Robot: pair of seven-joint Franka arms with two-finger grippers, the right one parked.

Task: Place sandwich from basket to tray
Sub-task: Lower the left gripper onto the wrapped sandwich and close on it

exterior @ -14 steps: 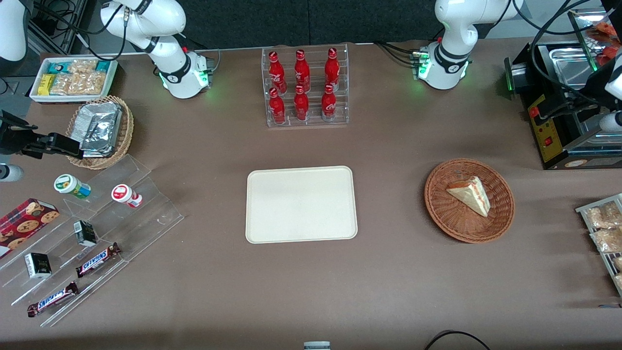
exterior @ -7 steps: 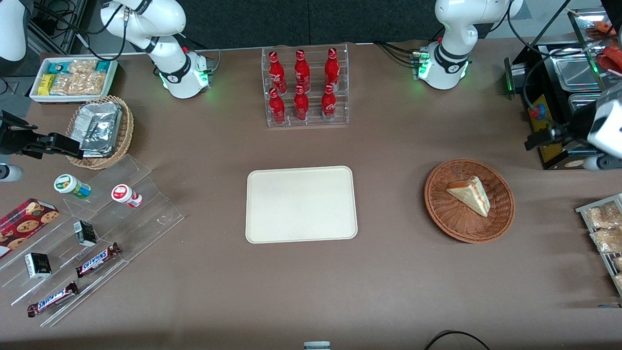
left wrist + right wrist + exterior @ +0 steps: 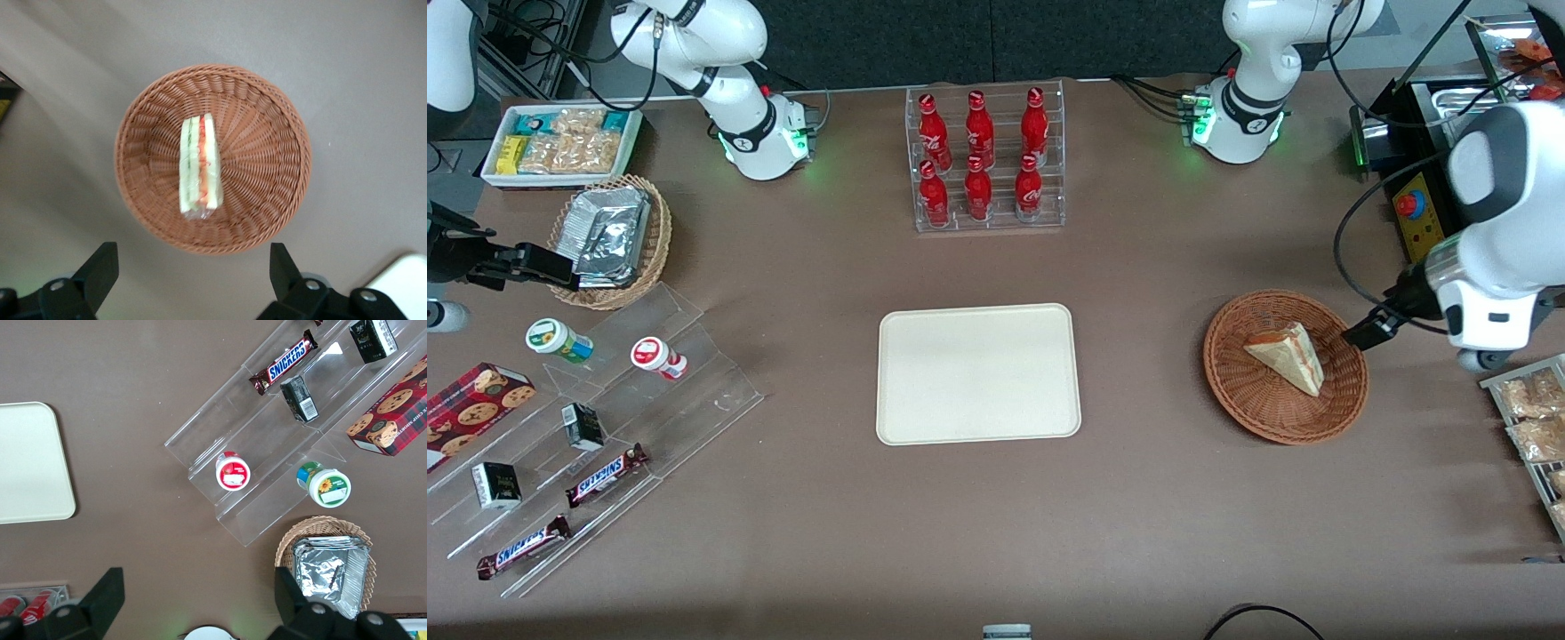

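We are hovering the gripper (image 3: pixel 193 280), fingers spread wide, near the basket (image 3: pixel 1343 404). The sandwich (image 3: pixel 1286 357) is lying inside: light, soft, squashable. We are judging a gentle pinch across the bread faces best.

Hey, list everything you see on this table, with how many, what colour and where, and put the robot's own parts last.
sandwich: one, pale bread with red and green filling, in the basket
basket: one, reddish-brown wicker, toward the working arm's end
tray: one, cream, mid-table
cola bottles: six, red, in a clear rack, farther from the front camera than the tray
foil packets: silver, in a tan wicker basket toward the parked arm's end
Snickers bars: two, brown, on a clear stepped stand
cookie box: one, red, beside the stand
white bin: one, holding snack packets
tool: one, black fingers open, above the basket
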